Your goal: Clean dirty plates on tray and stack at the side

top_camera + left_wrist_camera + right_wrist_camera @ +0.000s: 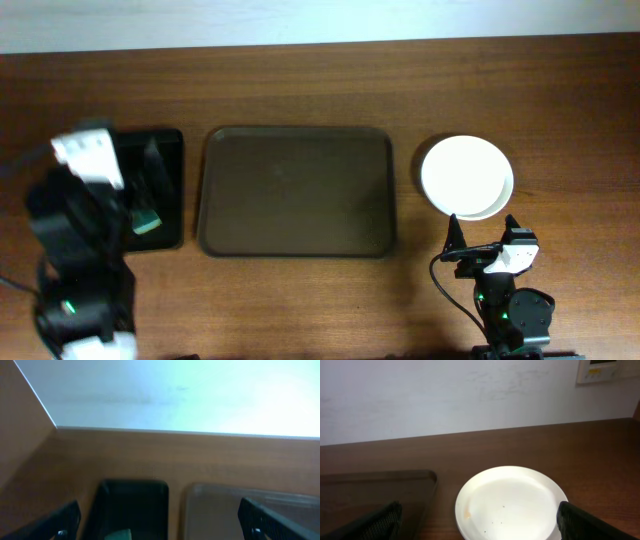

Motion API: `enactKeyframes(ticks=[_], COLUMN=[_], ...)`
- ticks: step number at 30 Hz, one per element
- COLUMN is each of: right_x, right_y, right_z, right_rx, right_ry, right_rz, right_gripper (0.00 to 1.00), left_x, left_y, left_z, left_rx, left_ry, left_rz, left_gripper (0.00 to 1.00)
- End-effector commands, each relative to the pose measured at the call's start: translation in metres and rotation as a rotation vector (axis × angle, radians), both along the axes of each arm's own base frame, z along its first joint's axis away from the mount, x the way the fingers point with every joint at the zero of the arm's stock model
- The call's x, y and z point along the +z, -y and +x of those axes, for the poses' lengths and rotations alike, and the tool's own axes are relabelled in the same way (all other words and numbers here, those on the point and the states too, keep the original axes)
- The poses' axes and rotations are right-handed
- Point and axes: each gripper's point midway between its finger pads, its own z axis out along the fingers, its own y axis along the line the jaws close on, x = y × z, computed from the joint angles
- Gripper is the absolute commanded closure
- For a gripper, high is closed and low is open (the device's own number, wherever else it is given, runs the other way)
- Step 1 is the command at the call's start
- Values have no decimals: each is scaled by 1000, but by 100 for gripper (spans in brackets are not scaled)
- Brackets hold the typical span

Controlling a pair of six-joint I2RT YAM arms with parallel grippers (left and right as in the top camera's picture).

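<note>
A white plate lies on the table to the right of the tray. In the right wrist view the plate (510, 502) shows a small brownish smear and a few dark specks. The brown tray (297, 190) is bare; it also shows in the right wrist view (375, 490) and the left wrist view (225, 510). My right gripper (483, 230) (480, 525) is open and empty just in front of the plate. My left gripper (145, 185) (160, 527) is open and empty over the black tray.
A narrow black tray (165, 190) (135, 505) lies left of the brown tray and holds a green sponge (146, 222) (119, 534). A pale wall runs along the table's far edge.
</note>
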Motion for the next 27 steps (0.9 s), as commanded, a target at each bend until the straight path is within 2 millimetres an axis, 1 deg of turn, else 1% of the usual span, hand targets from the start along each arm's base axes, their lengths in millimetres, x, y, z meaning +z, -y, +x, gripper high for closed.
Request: enactKeyframes(ticks=[1, 4, 6, 11, 14, 15, 18, 20, 23, 27], right_x=[-3, -3, -3, -3, -3, -3, -3, -3, -3, -3], right_y=[-2, -2, -2, -2, -2, -2, -2, -2, -2, -2], right_z=[0, 0, 0, 0, 0, 0, 0, 0, 0, 0], right_rx=[11, 11, 11, 11, 11, 11, 11, 11, 11, 11], right_ry=[-5, -5, -5, -5, -5, -5, -5, -5, -5, -5], right_rz=[9, 9, 9, 9, 9, 9, 9, 9, 9, 9], right_gripper=[2, 2, 2, 2, 2, 2, 2, 2, 2, 2], left_x=[-32, -54, -69, -104, -122, -126, -134, -141, -145, -144], left_y=[18, 31, 34, 36, 43, 47, 52, 50, 48, 48], left_z=[-26, -45, -55, -66, -69, -69, -70, -71, -72, -72], left_rx=[-62, -96, -98, -100, -143, -166, -194, -184, -173, -174], left_ry=[75, 183, 234, 260, 261, 271, 280, 267, 251, 252], left_rz=[28, 47, 58, 86, 159, 201, 257, 259, 259, 259], left_gripper=[1, 1, 1, 1, 1, 1, 1, 1, 1, 1])
